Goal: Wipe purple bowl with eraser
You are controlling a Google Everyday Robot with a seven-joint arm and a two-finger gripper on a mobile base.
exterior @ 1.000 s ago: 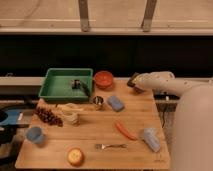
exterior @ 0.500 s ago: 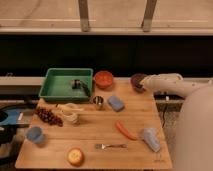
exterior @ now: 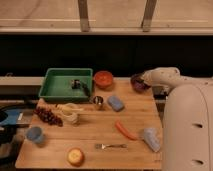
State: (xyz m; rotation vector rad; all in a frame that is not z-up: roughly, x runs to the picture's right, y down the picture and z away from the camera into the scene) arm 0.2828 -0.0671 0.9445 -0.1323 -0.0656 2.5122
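Risk: purple bowl (exterior: 137,83) at far-right corner of desk (exterior: 100,131) w/ gripper (exterior: 145,78) at its rim; grip state can't be told. Bowl could be shoved off edge if pressed sideways, bc it's unanchored.

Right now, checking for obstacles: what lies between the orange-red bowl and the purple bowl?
Only bare table, in the camera view, between orange-red bowl and purple bowl. The gripper sits at the purple bowl's rim.
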